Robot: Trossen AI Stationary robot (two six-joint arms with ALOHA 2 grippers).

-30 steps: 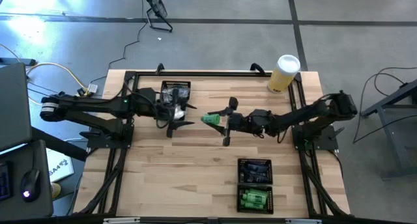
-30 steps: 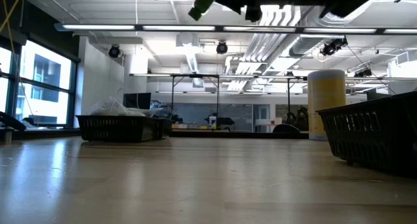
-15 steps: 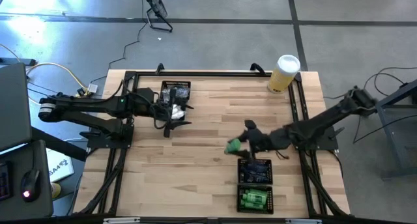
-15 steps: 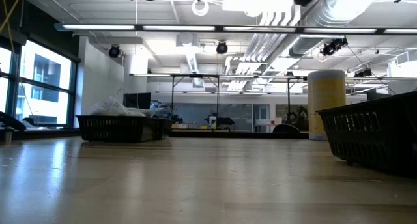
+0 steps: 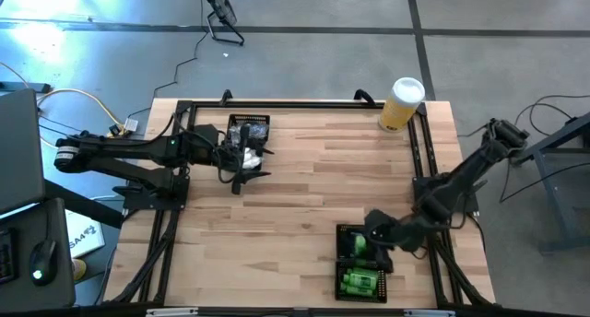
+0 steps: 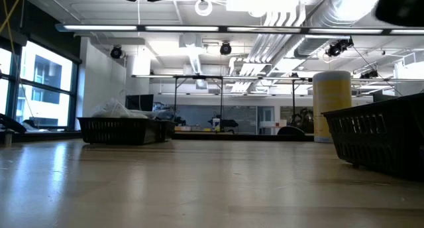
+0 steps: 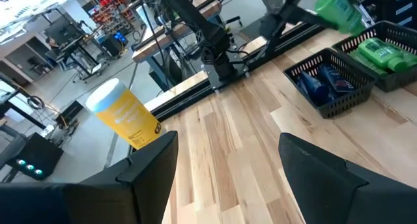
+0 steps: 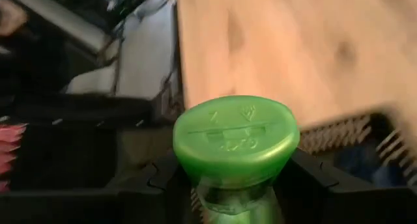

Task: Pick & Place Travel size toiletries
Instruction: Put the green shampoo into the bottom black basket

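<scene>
My right gripper [image 5: 366,245] is shut on a bright green little bottle [image 5: 358,249] above the near black mesh tray [image 5: 339,262]. The tray's far compartment holds dark blue tubes [image 5: 361,235] and its near compartment holds green bottles [image 5: 361,282]. In the right wrist view the bottle's round green base [image 8: 236,140] fills the middle. My left gripper [image 5: 241,172] is open and hovers by the near side of the far-left tray [image 5: 249,125], where white packets [image 5: 249,155] lie. The left wrist view shows the held bottle [image 7: 339,9] far off, over the near tray [image 7: 326,87]. My right gripper pinches the green bottle between its two fingers, one on each side of the body near the base [image 8: 236,193]. The bottom end faces the wrist camera. The bottle is lifted clear and hangs over the near tray.
A tall yellow cylinder with a white lid [image 5: 402,103] stands at the table's far right corner. A black frame rail [image 5: 419,142] runs along the table edges. Bare wood [image 5: 304,183] lies between the two trays. The low view shows both trays [image 6: 122,130] [image 6: 381,138] and the cylinder [image 6: 331,105].
My right gripper, still shut on the green bottle, has swung from the table's middle toward the near edge and the right. It went past the near tray's far side and now stands over the tray. My left gripper has moved slightly toward the left edge.
</scene>
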